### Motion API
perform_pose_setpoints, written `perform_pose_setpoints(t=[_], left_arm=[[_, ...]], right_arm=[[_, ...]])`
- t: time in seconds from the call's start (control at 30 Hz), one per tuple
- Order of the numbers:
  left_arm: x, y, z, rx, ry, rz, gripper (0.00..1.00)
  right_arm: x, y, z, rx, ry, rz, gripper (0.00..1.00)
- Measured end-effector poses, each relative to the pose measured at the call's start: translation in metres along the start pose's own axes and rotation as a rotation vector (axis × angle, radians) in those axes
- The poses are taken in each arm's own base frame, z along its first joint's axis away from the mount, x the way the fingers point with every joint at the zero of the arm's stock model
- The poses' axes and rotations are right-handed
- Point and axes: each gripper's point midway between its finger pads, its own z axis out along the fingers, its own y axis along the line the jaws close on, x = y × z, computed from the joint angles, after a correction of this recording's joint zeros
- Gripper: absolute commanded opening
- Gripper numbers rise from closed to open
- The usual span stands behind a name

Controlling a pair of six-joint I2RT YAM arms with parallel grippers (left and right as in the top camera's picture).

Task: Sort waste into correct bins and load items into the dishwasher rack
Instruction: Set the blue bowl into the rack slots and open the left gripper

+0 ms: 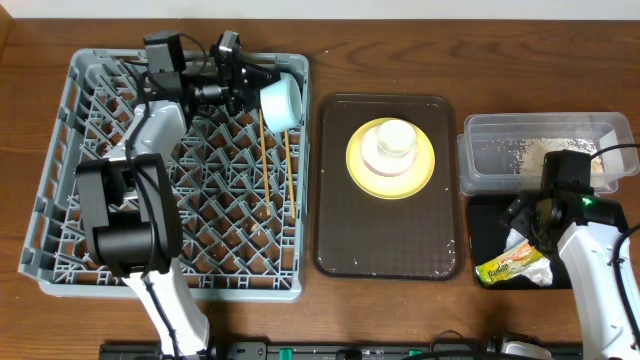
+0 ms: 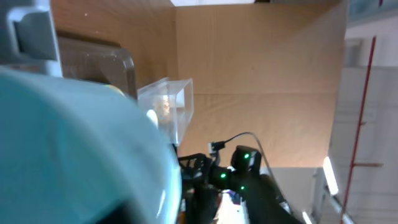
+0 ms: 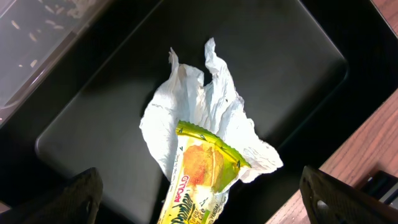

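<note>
Light blue bowl [image 1: 283, 102] at left end effector [image 1: 257, 84].

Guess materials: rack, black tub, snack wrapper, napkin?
The rack looks like grey moulded plastic with a matt lattice. The black tub is probably plastic: smooth, with a dull sheen. The snack wrapper is glossy printed film, creased. The napkin is thin white paper in soft crumpled folds.

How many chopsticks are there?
2. Both lie in the grey rack, right side: one chopstick below the blue bowl, another chopstick nearer the right edge. None seems hidden.
</note>
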Motion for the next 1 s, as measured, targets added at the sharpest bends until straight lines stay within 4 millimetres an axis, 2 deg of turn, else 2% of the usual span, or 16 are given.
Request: perform_pose_setpoints(t=[0.17,0.23,0.53,1.0], left_arm=[[-0.004,0.002,-0.009,-0.004,-0.024,0.001,0.79],[-0.007,0.003,-0.016,-0.005,-0.039,-0.001,0.82],[-0.019,0.005,-0.049,-0.009,-0.112,-0.023,0.87],[-0.014,0.005,-0.040,-0.002,-0.085,-0.055,0.88]], right_arm=[[0.000,0.000,0.000,0.000,0.000,0.000,0.99],[0.000,0.000,0.000,0.000,0.000,0.000,0.99],[0.000,0.000,0.000,0.000,0.000,0.000,0.99],[0.000,0.000,0.000,0.000,0.000,0.000,0.99]])
